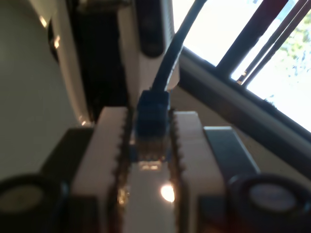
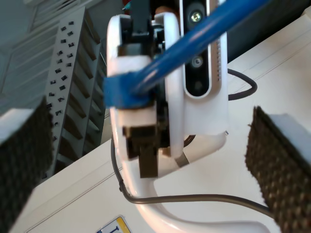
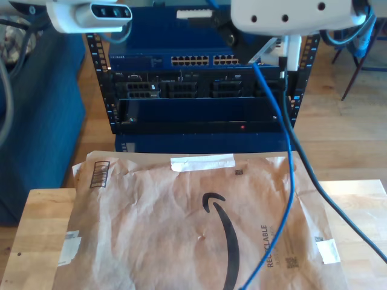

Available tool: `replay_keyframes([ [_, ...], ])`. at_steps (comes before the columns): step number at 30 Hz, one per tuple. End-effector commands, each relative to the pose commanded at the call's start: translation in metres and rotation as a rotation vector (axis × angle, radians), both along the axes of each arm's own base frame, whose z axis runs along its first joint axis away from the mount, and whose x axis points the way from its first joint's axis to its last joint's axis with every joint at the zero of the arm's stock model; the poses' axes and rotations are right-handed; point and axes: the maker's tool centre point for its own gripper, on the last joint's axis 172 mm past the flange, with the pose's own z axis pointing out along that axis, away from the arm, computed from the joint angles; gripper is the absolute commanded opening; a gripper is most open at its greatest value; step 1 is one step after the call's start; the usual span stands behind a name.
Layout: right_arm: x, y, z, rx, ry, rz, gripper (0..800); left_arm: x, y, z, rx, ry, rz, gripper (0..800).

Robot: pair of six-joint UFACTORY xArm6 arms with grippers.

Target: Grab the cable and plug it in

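Hanging from the arm at the exterior view's upper right, the cable (image 3: 289, 175) drops in a long blue line in front of the rack (image 3: 193, 90). It crosses the envelope (image 3: 181, 229) near that view's right side and runs out past the bottom edge. The envelope lies flat on the table (image 3: 36, 229), printed side up, with a strip of white tape near its far edge. A thicker black cable (image 3: 326, 199) runs down beside the blue one and off towards the exterior view's right.

My first gripper (image 1: 151, 121) is clamped on the cable's plug (image 1: 151, 114). Its two white, toothed fingers (image 1: 104, 145) press in on either side of the blue boot, and the clear tip points back towards the camera. The cord leaves the plug and rises away from the fingers, with a bright window behind it.

My second gripper (image 2: 151, 160) stands wide apart, with nothing between its black, studded pads (image 2: 24, 160). Its camera looks straight at the first gripper, which holds the blue plug edge-on, and the cord slants up and away. A thin dark wire loops under that white body.

In the rack, a row of ports (image 3: 196, 60) sits on the upper blue unit. I cannot tell how near the plug is to them.
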Motion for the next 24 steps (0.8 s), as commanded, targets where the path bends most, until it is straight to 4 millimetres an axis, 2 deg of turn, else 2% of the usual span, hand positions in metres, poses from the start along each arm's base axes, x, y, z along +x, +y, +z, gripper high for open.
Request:
replay_keyframes([
  [3,-0.001,0.001,0.000,0.002,0.002,0.001,516,0.000,-0.001,-0.001,0.001,0.002,-0.005,7],
  [6,0.001,0.000,0.001,0.008,0.001,-0.004,436,-0.001,-0.002,-0.001,0.001,0.002,-0.006,7],
  [10,0.005,0.003,-0.005,0.001,0.011,-0.003,435,-0.002,-0.001,-0.001,0.001,0.002,-0.011,7],
  [16,0.009,0.000,0.004,0.017,-0.014,-0.020,439,-0.007,0.000,-0.001,0.013,0.040,-0.041,7],
  [24,0.007,0.003,0.004,0.017,-0.017,-0.015,437,-0.007,0.000,-0.006,0.036,0.134,-0.062,7],
])
